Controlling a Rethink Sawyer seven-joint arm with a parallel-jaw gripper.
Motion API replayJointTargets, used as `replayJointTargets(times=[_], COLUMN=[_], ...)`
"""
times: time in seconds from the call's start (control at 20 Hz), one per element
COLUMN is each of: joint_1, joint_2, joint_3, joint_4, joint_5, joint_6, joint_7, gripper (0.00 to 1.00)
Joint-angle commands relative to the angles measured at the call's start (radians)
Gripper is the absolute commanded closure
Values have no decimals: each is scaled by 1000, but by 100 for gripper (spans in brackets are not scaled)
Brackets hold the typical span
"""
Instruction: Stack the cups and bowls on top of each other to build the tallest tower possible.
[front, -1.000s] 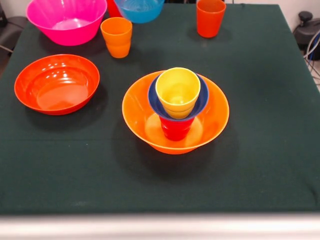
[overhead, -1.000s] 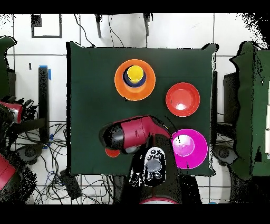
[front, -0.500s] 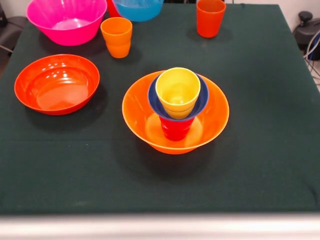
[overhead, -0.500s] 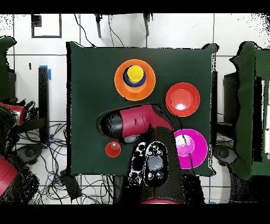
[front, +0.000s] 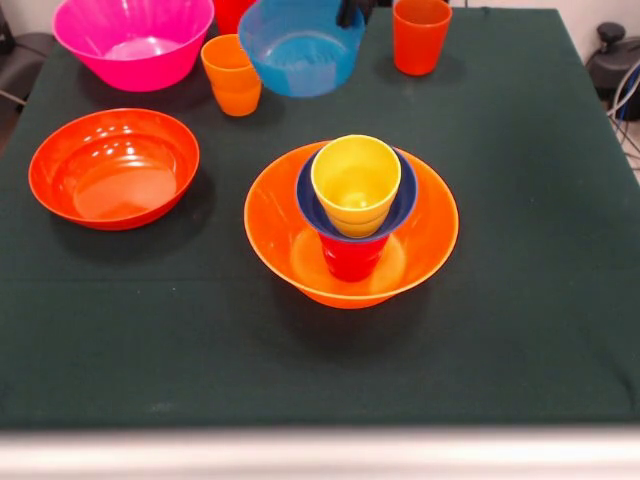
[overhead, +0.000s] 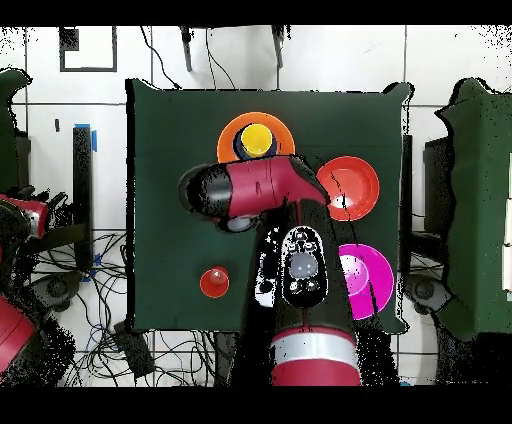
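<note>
The tower stands mid-table: a big yellow-orange bowl (front: 430, 235) holds a red cup (front: 352, 257), a small dark blue bowl (front: 404, 203) and a yellow cup (front: 355, 183) on top. It also shows in the overhead view (overhead: 228, 160). My gripper (front: 350, 12) shows only as a dark tip at the top edge, shut on the far rim of the light blue bowl (front: 298, 47), which hangs tilted above the table behind the tower. The arm (overhead: 262, 188) hides the gripper and the blue bowl in the overhead view.
A big pink bowl (front: 132, 40) sits at the far left, an orange cup (front: 233, 73) beside it and a red-pink cup (front: 230, 12) behind. An orange-red cup (front: 420, 35) stands at the far right. A shallow orange-red bowl (front: 113, 167) lies left of the tower.
The light blue bowl has come forward from the top edge toward the tower, held by the gripper. In the overhead view the arm has swung up next to the tower.
</note>
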Motion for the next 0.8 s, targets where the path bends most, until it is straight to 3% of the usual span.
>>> replayJointTargets(times=[0.05, 0.5, 0.8], joint_1=[5, 29, 39], joint_2=[129, 158, 153], joint_3=[134, 130, 120], joint_4=[-209, -356, -379], joint_5=[30, 1, -15], joint_6=[174, 318, 348], joint_7=[-58, -72, -79], gripper=[100, 100, 100])
